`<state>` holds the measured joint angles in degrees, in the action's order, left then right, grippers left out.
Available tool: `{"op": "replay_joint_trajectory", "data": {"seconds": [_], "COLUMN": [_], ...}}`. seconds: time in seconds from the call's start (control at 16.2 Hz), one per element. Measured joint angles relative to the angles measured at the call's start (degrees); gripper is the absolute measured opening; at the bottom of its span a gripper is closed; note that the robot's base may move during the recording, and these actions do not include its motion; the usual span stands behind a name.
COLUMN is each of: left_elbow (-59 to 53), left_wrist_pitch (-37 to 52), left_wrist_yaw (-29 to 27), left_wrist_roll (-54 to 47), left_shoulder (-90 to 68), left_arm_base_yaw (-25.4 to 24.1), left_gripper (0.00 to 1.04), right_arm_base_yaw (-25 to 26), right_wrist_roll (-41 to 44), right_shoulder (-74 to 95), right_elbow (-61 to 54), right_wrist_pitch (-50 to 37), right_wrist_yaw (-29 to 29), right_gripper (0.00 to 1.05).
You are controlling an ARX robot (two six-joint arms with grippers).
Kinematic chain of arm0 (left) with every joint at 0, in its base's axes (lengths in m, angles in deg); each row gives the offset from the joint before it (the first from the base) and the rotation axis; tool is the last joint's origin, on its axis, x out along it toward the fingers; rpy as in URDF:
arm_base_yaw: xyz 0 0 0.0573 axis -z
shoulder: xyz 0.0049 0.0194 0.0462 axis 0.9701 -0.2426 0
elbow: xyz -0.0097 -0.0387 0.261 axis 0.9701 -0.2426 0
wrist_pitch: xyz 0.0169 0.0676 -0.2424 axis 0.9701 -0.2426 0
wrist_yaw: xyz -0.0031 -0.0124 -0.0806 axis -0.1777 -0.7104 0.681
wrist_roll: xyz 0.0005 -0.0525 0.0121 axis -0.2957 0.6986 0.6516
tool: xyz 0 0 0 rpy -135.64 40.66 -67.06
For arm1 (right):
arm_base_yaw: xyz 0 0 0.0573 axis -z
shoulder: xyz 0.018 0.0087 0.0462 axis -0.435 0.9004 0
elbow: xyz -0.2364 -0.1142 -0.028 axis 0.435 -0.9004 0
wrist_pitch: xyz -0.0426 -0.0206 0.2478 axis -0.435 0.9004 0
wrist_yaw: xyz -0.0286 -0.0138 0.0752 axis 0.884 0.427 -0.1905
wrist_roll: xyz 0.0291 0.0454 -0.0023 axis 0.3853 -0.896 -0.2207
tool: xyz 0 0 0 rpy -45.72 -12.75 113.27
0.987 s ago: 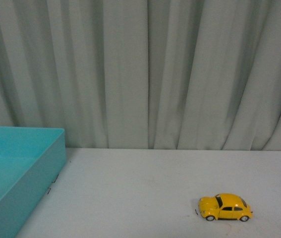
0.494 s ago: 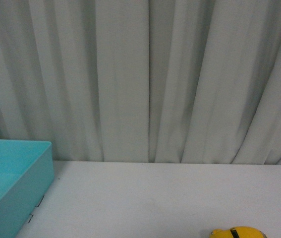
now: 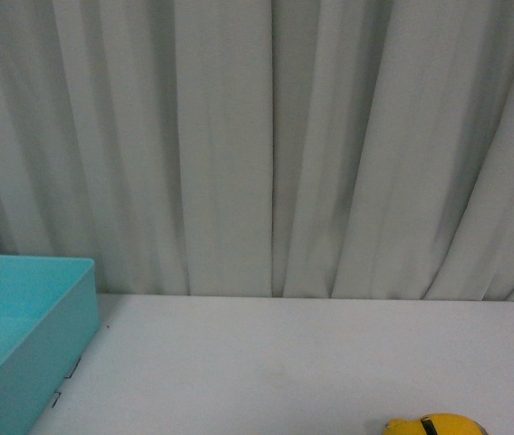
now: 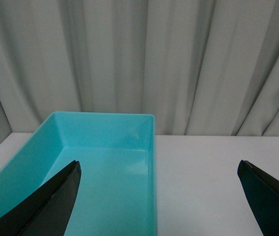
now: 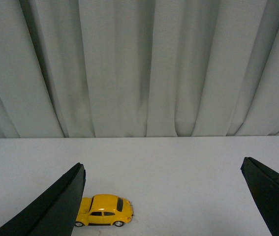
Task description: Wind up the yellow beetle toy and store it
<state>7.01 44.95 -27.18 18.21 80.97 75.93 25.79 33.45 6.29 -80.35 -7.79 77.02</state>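
The yellow beetle toy [image 5: 105, 210] is a small yellow car standing on its wheels on the white table, side-on in the right wrist view. Only its roof [image 3: 435, 425] shows at the bottom edge of the front view. My right gripper [image 5: 163, 196] is open and empty; the toy sits just inside one of its black fingers [image 5: 55, 209], apart from it. My left gripper [image 4: 159, 194] is open and empty above the near end of the turquoise bin [image 4: 151, 147], one finger [image 4: 50, 201] over the bin's inside.
The turquoise bin [image 3: 66, 313] stands at the left of the white table [image 3: 266, 362] and is empty where it shows. A pale pleated curtain [image 3: 266, 136] hangs behind the table's far edge.
The front view has tilted upward since a second ago: the toy dropped from full view to the bottom edge. Nothing has changed in the last half second.
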Motion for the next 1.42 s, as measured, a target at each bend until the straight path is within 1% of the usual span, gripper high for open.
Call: {"op": "replay_joint_trajectory", "data": {"seconds": [0.06, 0.12, 0.19, 0.25, 0.31, 0.37, 0.43, 0.49, 0.56, 0.68, 0.74, 0.8, 0.93, 0.99, 1.17, 1.3, 1.42], "left_elbow": [0.0, 0.0, 0.0, 0.0, 0.0, 0.0, 0.0, 0.0, 0.0, 0.0, 0.0, 0.0, 0.0, 0.0, 0.0, 0.0, 0.0], "left_wrist_pitch": [0.0, 0.0, 0.0, 0.1, 0.0, 0.1, 0.0, 0.1, 0.0, 0.0, 0.0, 0.0, 0.0, 0.0, 0.0, 0.0, 0.0], "left_wrist_yaw": [0.0, 0.0, 0.0, 0.0, 0.0, 0.0, 0.0, 0.0, 0.0, 0.0, 0.0, 0.0, 0.0, 0.0, 0.0, 0.0, 0.0], "left_wrist_roll": [0.0, 0.0, 0.0, 0.0, 0.0, 0.0, 0.0, 0.0, 0.0, 0.0, 0.0, 0.0, 0.0, 0.0, 0.0, 0.0, 0.0], "left_shoulder": [0.0, 0.0, 0.0, 0.0, 0.0, 0.0, 0.0, 0.0, 0.0, 0.0, 0.0, 0.0, 0.0, 0.0, 0.0, 0.0, 0.0], "left_arm_base_yaw": [0.0, 0.0, 0.0, 0.0, 0.0, 0.0, 0.0, 0.0, 0.0, 0.0, 0.0, 0.0, 0.0, 0.0, 0.0, 0.0, 0.0], "left_gripper": [0.98, 0.98, 0.98, 0.98, 0.98, 0.98, 0.98, 0.98, 0.98, 0.98, 0.98, 0.98, 0.98, 0.98, 0.98, 0.98, 0.98], "right_arm_base_yaw": [0.3, 5.8, 13.4, 19.2, 22.0, 23.5, 24.5, 24.3, 23.3, 19.2, 17.9, 16.2, 13.4, 12.0, 10.4, 9.7, 8.6], "right_wrist_roll": [-0.1, -0.5, -0.6, -0.3, 0.8, 1.7, 3.1, 3.7, 4.4, 5.2, 5.7, 7.5, 12.6, 17.8, 31.3, 44.7, 57.9], "right_shoulder": [0.1, 3.8, 11.8, 22.8, 32.3, 40.0, 53.0, 64.1, 72.8, 85.6, 88.3, 92.1, 96.3, 99.5, 105.3, 109.5, 114.0], "right_elbow": [0.0, 0.0, 0.0, 0.0, 0.3, 1.2, 5.2, 10.6, 15.7, 23.9, 26.9, 32.3, 39.0, 43.0, 49.7, 55.8, 61.3], "right_wrist_pitch": [-0.5, -9.0, -18.0, -27.9, -36.3, -42.8, -53.1, -60.0, -60.1, -53.5, -50.8, -46.8, -39.3, -32.3, -17.4, -3.7, 8.0], "right_wrist_yaw": [-1.1, -12.2, -21.5, -29.0, -33.7, -36.1, -37.0, -36.8, -36.3, -36.5, -36.6, -39.3, -44.2, -46.3, -48.7, -48.7, -46.9], "right_gripper": [0.98, 0.98, 0.98, 0.98, 0.98, 0.98, 0.98, 0.98, 0.98, 0.98, 0.98, 0.98, 0.98, 0.98, 0.98, 0.98, 0.98]}}
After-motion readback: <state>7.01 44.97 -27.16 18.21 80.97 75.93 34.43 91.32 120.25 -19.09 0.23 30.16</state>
